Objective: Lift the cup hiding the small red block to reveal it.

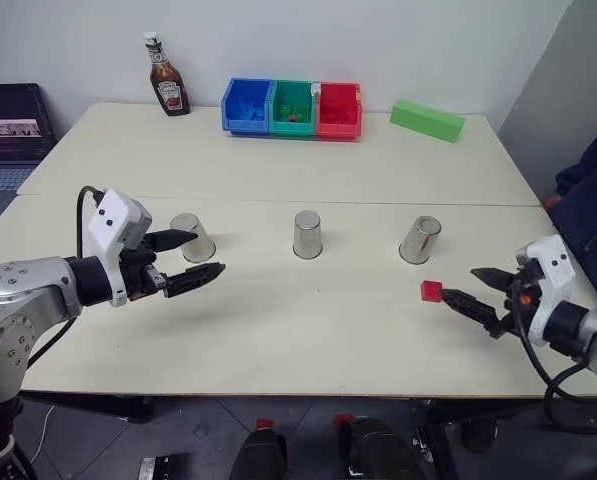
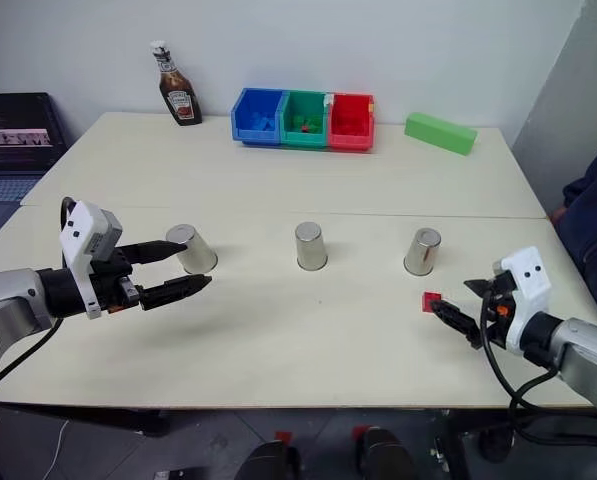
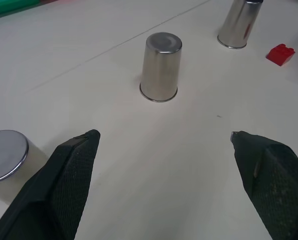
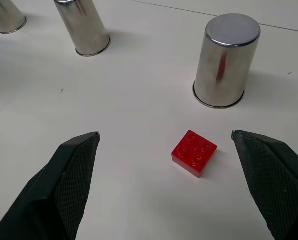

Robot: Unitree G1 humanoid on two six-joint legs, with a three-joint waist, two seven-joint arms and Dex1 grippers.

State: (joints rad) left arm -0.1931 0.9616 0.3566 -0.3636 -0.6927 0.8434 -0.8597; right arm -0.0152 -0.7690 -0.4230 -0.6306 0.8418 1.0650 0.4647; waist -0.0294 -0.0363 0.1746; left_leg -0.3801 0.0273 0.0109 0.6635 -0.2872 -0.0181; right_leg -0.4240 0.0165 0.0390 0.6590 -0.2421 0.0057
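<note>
Three silver cups stand mouth-down in a row on the table: a left cup (image 1: pixel 193 237), a middle cup (image 1: pixel 307 234) and a right cup (image 1: pixel 420 240). The small red block (image 1: pixel 432 291) lies uncovered on the table just in front of the right cup (image 4: pixel 226 60). My right gripper (image 1: pixel 461 284) hovers open and empty right beside the block (image 4: pixel 194 152), without touching it. My left gripper (image 1: pixel 206 253) is open and empty next to the left cup (image 3: pixel 6 155), facing the middle cup (image 3: pixel 160 67).
A ketchup bottle (image 1: pixel 168 78), a row of blue, green and red bins (image 1: pixel 291 108) and a long green block (image 1: pixel 427 120) stand along the far edge. A laptop (image 1: pixel 8 130) sits far left. A person's dark sleeve (image 1: pixel 588 200) shows at the right edge.
</note>
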